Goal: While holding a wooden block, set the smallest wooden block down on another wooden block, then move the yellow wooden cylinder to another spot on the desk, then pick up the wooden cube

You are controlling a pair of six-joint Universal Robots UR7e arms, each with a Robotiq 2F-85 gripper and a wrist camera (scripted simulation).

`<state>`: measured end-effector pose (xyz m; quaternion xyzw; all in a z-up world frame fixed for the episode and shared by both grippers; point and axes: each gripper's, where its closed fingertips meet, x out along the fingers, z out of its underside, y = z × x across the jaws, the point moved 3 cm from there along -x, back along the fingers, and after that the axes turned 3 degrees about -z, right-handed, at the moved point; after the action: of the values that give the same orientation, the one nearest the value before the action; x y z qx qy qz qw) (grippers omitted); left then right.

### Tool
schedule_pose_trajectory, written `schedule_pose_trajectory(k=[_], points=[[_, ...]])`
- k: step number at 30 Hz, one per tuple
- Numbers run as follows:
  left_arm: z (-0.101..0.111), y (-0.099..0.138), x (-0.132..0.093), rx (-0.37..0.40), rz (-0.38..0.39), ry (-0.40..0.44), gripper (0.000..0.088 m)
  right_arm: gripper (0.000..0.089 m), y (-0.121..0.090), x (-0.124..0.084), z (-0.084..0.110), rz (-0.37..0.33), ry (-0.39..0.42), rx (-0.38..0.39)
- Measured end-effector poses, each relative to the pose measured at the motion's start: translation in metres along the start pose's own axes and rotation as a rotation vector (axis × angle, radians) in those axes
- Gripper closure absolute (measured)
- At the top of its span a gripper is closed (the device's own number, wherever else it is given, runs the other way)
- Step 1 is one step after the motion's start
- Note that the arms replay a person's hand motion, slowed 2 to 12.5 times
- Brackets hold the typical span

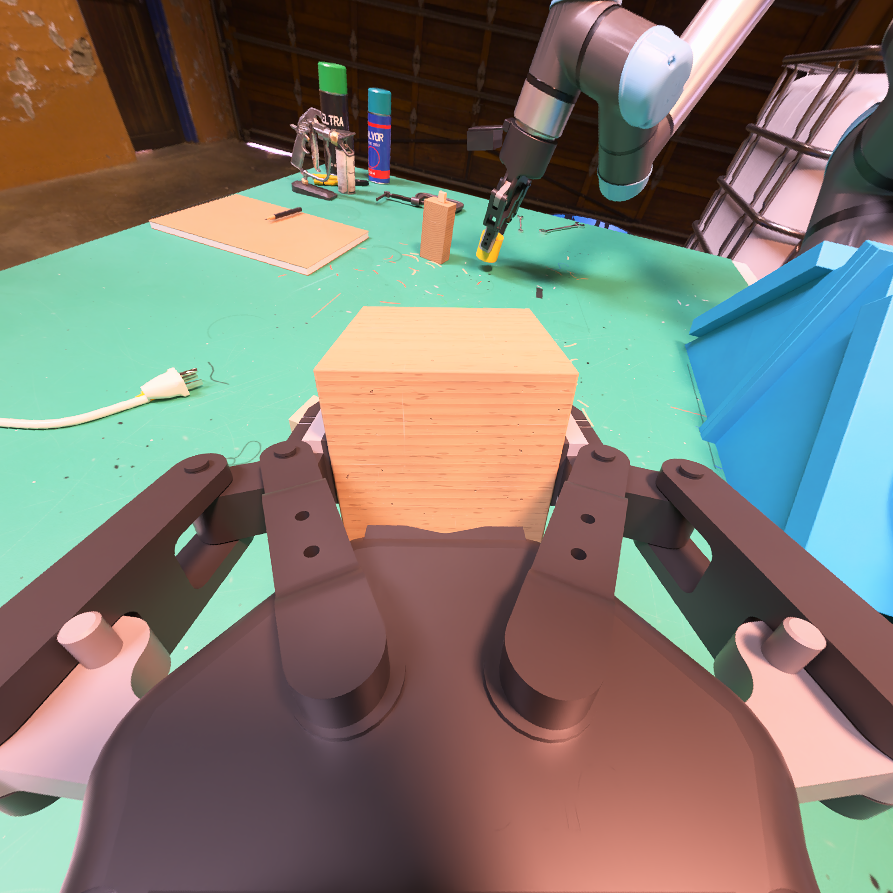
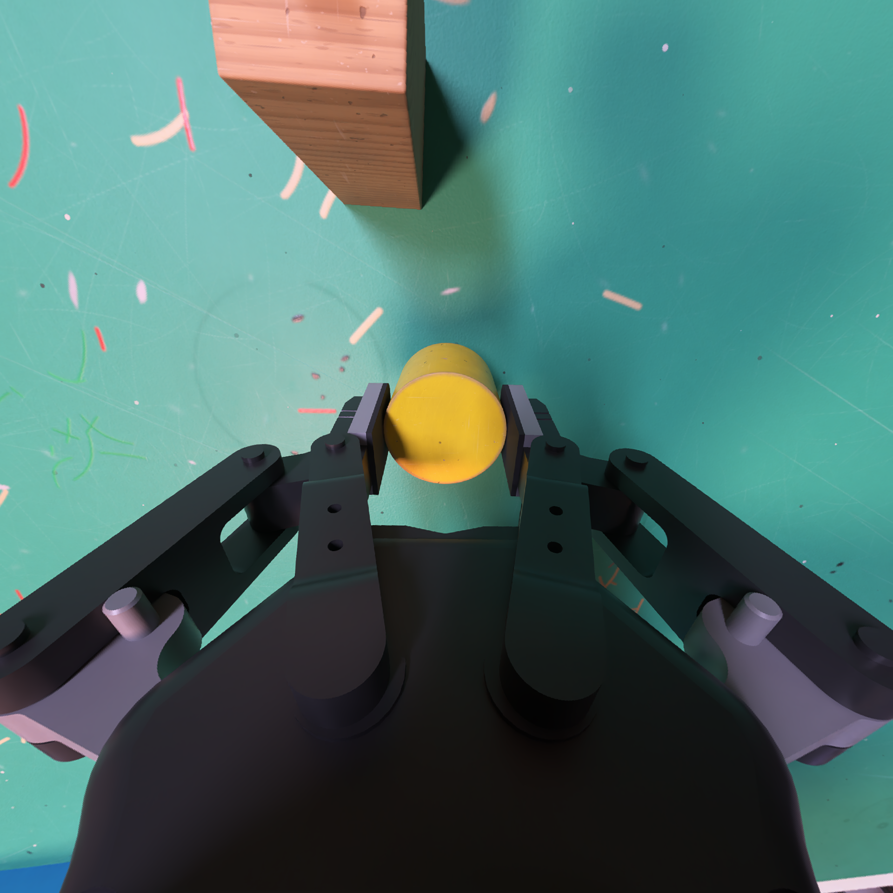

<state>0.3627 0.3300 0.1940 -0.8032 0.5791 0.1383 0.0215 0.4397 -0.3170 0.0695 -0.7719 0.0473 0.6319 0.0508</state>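
My left gripper (image 1: pixel 444 427) is shut on a large wooden cube (image 1: pixel 444 367), one finger on each side. Farther back a tall wooden block (image 1: pixel 437 234) stands upright on the green desk (image 1: pixel 145 314), with the smallest wooden block (image 1: pixel 442 196) on its top. Just right of it my right gripper (image 1: pixel 493 237) is shut on the yellow wooden cylinder (image 1: pixel 488 251), held upright just above the desk. In the right wrist view the cylinder (image 2: pixel 444 425) sits between the pads (image 2: pixel 372 430) of my right gripper (image 2: pixel 445 435), with the tall block (image 2: pixel 338 96) ahead.
A tan notepad (image 1: pixel 261 234) with a pencil lies at the back left. Two spray cans (image 1: pixel 379 135) and a spray gun (image 1: pixel 321 145) stand behind it. A white plug and cable (image 1: pixel 164 386) lie at left. A blue box (image 1: pixel 797 410) stands at right, wrenches (image 1: pixel 560 227) behind.
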Motion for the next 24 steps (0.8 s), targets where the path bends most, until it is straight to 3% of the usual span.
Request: schedule_pose_trajectory(k=[24], points=[[0.005, -0.001, 0.008, -0.006, 0.008, -0.029, 0.0258, 0.0491, 0.003, 0.015, -0.007, -0.012, -0.008, -0.005]])
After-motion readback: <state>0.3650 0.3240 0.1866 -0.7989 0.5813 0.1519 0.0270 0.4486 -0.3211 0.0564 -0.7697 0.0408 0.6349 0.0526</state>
